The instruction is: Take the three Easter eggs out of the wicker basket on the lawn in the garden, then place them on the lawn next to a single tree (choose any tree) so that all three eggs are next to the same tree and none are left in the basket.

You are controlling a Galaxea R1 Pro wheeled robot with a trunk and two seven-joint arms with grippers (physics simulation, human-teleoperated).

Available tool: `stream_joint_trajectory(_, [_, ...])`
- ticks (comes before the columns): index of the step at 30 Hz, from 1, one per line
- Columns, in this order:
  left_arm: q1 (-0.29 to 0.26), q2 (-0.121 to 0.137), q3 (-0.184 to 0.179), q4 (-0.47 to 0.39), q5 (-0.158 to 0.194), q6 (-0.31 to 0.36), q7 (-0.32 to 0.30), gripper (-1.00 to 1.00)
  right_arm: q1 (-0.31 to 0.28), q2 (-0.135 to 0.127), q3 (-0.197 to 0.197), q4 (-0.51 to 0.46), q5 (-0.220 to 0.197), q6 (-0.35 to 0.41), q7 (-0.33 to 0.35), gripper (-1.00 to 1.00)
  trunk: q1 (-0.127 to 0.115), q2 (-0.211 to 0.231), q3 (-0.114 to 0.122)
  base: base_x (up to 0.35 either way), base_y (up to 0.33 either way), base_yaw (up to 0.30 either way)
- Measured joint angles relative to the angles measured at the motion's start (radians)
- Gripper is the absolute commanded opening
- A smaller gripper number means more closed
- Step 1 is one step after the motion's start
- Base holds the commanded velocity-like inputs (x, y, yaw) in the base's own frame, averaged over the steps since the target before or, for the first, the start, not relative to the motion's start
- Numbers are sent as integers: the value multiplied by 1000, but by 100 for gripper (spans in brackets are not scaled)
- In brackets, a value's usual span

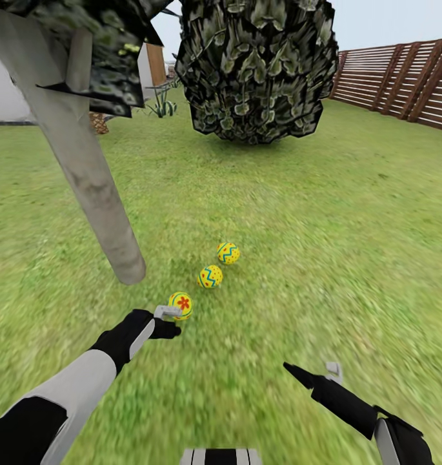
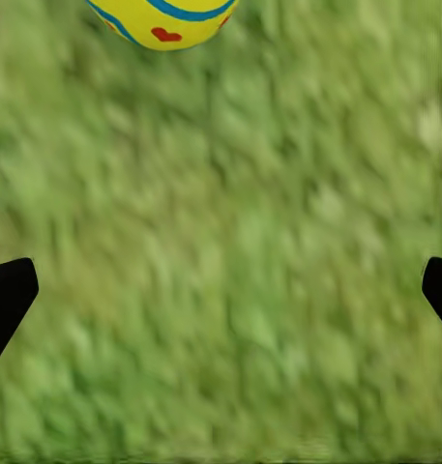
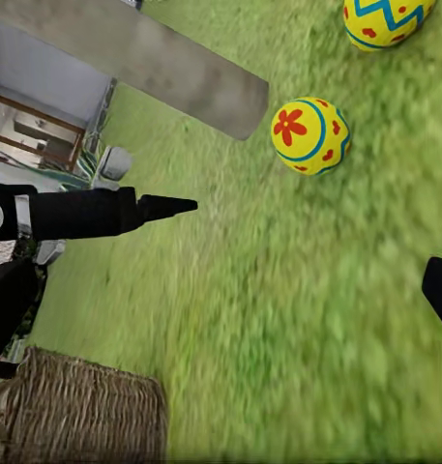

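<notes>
Where the lawn met the grey tree trunk, three eggs lay: two zigzagged, one flowered. No writing was legible. Left gripper stood open beside the flowered egg; right gripper open. One wicker basket lay apart.

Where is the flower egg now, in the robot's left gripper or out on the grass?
Out. The flower egg lies on the lawn beside the tree trunk; the left gripper is open, holding nothing.

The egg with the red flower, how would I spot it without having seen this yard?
Find the pale grey tree trunk leaning over the lawn. Three yellow eggs lie beside its base; the flower egg is nearest the left gripper. Its neighbours wear blue zigzags instead.
</notes>
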Motion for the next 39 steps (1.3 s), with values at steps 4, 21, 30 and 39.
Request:
stream_joint_trajectory(4, [0, 0, -1, -1, -1, 0, 0, 100, 0, 0, 0, 0, 0, 0, 0, 100, -2, 1, 15, -236, 0, 0])
stream_joint_trajectory(21, [0, 0, -1, 3, -1, -1, 1, 100, 1, 0, 0, 1, 0, 0, -30, 100, -10, 5, 81, -43, 0, 0])
stream_joint_trajectory(30, [0, -3, -7, 1, -1, -3, 8, 100, 1, -29, -68, 8, -1, -5, -88, 100, -14, 7, 116, 0, 0, 0])
stream_joint_trajectory(39, [0, -14, -7, -1, -7, -6, 78, 100, 0, -49, -97, 17, 0, -6, -103, 100, -18, 9, 151, 0, 0, 0])
